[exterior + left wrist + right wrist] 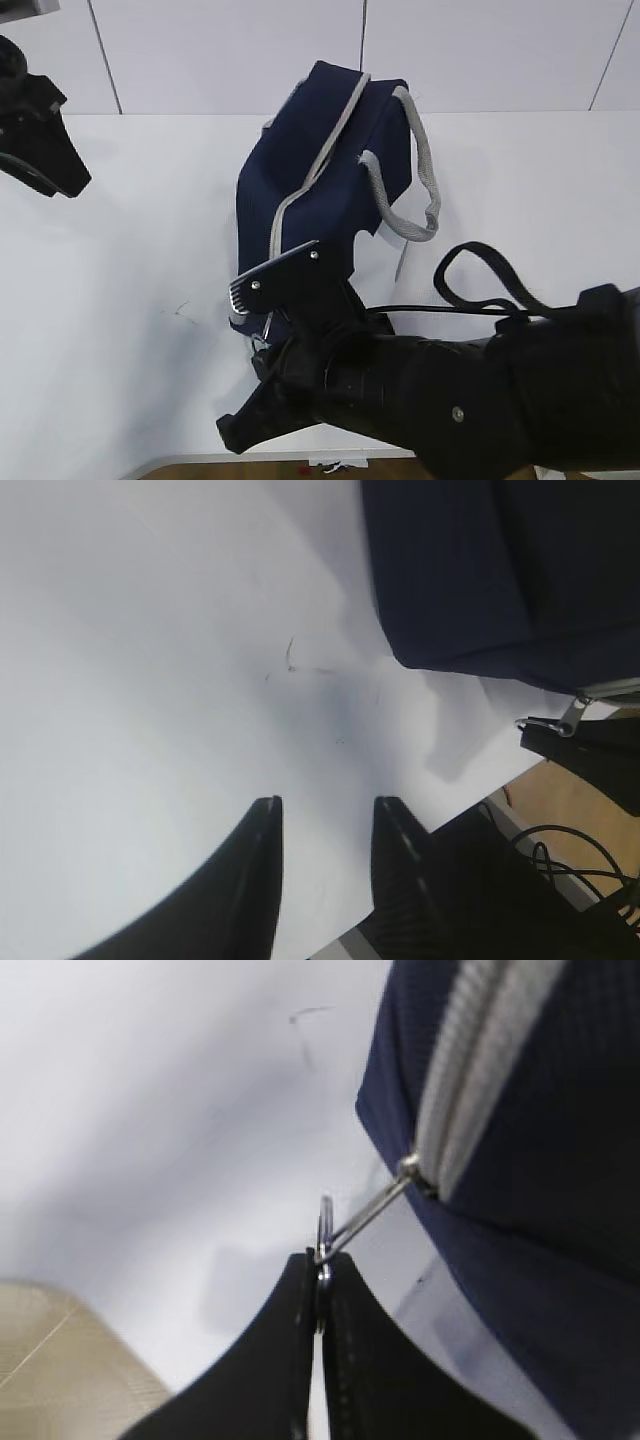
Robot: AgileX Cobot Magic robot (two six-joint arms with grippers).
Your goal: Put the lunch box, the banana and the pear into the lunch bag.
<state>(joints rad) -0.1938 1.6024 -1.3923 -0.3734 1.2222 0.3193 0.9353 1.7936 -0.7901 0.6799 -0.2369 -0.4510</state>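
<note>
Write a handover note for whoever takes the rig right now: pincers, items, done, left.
Right pincer: shut on the zipper pull at the near end of the lunch bag.
Left pincer: open, empty, above bare table, away from the bag.
Lunch bag: lying on the table, grey zipper looks closed along its visible length.
Lunch box, banana, pear: not in any view; can't confirm where they are.
Done: the pull is gripped.
Left: confirm the contents, since nothing shows them.

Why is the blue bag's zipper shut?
Shut: the lunch bag shows its grey zipper teeth closed; the right gripper pinches the metal pull.
</note>
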